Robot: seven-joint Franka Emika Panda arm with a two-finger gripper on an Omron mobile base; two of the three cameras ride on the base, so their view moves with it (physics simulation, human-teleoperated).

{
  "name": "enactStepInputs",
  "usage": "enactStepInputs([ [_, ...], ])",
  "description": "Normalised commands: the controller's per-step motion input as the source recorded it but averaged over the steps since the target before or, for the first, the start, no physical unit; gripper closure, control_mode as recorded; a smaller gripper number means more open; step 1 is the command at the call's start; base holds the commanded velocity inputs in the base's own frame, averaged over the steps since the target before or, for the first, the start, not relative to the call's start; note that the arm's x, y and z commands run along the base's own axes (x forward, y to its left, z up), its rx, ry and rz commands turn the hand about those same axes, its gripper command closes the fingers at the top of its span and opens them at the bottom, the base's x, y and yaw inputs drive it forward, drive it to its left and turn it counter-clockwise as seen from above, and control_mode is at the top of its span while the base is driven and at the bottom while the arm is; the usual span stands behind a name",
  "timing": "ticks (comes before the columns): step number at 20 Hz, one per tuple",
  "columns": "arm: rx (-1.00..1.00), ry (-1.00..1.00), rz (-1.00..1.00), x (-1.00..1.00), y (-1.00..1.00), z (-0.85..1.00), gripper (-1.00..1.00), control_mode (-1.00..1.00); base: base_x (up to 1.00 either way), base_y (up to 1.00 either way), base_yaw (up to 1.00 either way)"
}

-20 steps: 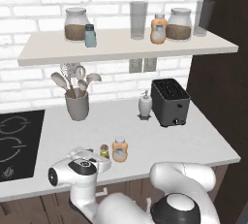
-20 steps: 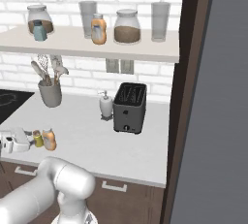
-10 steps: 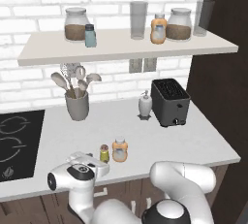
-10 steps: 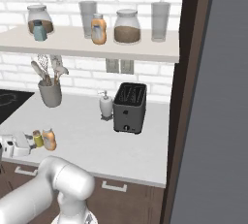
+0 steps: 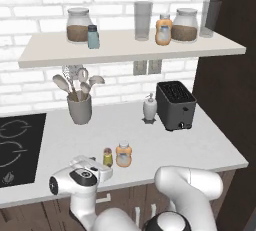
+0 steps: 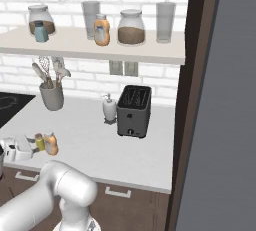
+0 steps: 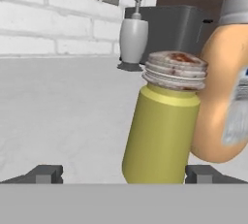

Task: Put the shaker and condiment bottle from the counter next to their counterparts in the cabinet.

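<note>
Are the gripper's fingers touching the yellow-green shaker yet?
Apart. In the hand view the shaker stands between the two open fingertips, with bare counter showing to the left of it.

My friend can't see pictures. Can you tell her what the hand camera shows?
A yellow-green shaker stands close up between the open gripper tips, with the orange condiment bottle right beside it. Behind them on the counter sit a white soap dispenser and dark toaster.

Counter (image 5: 200, 145) with shaker (image 5: 107, 157), bottle (image 5: 123, 154), toaster (image 5: 175, 106).
</note>
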Motion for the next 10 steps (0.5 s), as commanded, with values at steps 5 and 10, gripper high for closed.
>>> enactStepInputs([
  [5, 0.00, 0.00, 0.00, 0.11, -0.06, 0.00, -1.00, -1.00, 0.00, 0.00, 0.00],
  [10, 0.00, 0.00, 0.00, -0.01, -0.10, 0.01, -1.00, -1.00, 0.00, 0.00, 0.00],
])
